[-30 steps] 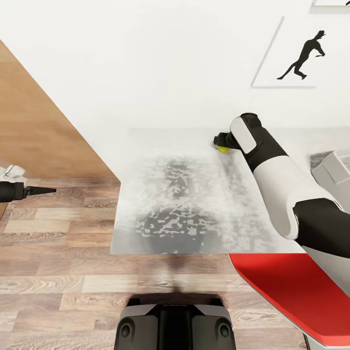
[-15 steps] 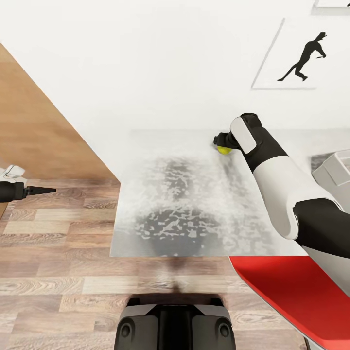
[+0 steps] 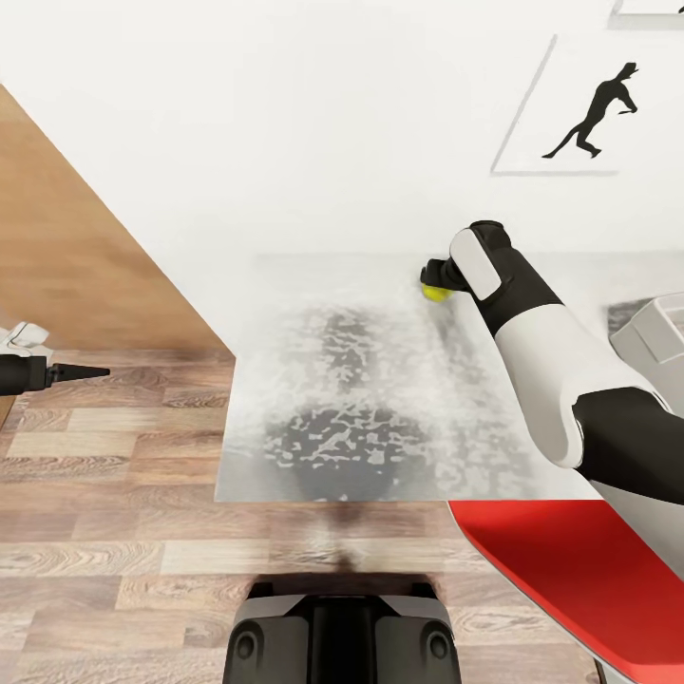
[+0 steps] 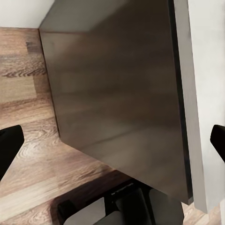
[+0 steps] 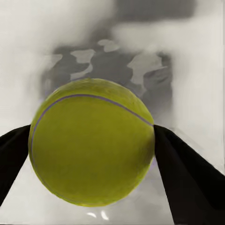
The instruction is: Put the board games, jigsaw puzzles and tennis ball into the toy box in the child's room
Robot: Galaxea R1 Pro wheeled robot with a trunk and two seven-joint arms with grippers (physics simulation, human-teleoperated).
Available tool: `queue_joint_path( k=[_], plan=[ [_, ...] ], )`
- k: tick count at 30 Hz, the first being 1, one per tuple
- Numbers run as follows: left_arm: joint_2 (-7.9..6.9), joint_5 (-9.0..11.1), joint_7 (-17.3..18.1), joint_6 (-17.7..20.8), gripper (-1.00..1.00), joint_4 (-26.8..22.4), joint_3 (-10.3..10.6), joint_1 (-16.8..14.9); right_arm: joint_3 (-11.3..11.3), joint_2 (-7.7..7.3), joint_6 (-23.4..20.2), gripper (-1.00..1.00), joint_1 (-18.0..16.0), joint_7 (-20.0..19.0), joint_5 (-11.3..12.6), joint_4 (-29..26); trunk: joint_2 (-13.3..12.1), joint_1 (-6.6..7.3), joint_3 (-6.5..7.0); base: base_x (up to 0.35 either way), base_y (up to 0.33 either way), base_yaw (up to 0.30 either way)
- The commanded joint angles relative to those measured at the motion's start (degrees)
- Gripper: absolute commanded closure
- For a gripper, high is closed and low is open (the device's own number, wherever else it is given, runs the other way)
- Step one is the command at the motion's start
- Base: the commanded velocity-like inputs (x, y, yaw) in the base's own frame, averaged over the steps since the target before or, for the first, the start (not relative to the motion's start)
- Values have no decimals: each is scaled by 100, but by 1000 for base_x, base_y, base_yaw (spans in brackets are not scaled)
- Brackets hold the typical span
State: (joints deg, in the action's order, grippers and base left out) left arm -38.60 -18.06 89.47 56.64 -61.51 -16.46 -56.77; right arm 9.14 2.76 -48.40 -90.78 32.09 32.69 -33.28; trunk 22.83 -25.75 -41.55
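Gripping the small yellow-green felt tennis ball [image 5: 92, 143]: the right tool [image 5: 93, 154] has one dark finger [image 5: 185, 180] against each side of it, clamped, with the glossy light grey-white surface [image 3: 342, 399] directly beneath. In the head view the ball [image 3: 436, 292] sits at the tip of the right tool [image 3: 436, 280], near the far edge of the surface; whether it is lifted clear or touching cannot be told.

Left tool [image 4: 112, 145]: fingers wide apart, holding nothing, out over the wooden plank floor [image 3: 104, 532] and well away from the ball.

Progress, as judged: ball grasp in hand, not yet delivered. A light grey slope-walled toy box [image 3: 655, 337] edges in beyond the right arm, well apart from the tool; its contents are hidden. State of the games and puzzles cannot be judged.
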Motion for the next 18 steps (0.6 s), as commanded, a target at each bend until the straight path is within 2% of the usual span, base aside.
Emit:
queue_joint_path(
  k=[1, 18],
  plan=[
    [1, -59, 53, 58, -100, -7, -6, -3, 27, -4, 0, 100, -5, 61, 89, -3, 9, -3, -7, 0, 0, 0],
    [-7, -59, 53, 54, -100, -22, -7, -3, 27, -5, 3, 100, -7, 78, 91, -3, 9, -3, -7, 0, 0, 0]
  ],
)
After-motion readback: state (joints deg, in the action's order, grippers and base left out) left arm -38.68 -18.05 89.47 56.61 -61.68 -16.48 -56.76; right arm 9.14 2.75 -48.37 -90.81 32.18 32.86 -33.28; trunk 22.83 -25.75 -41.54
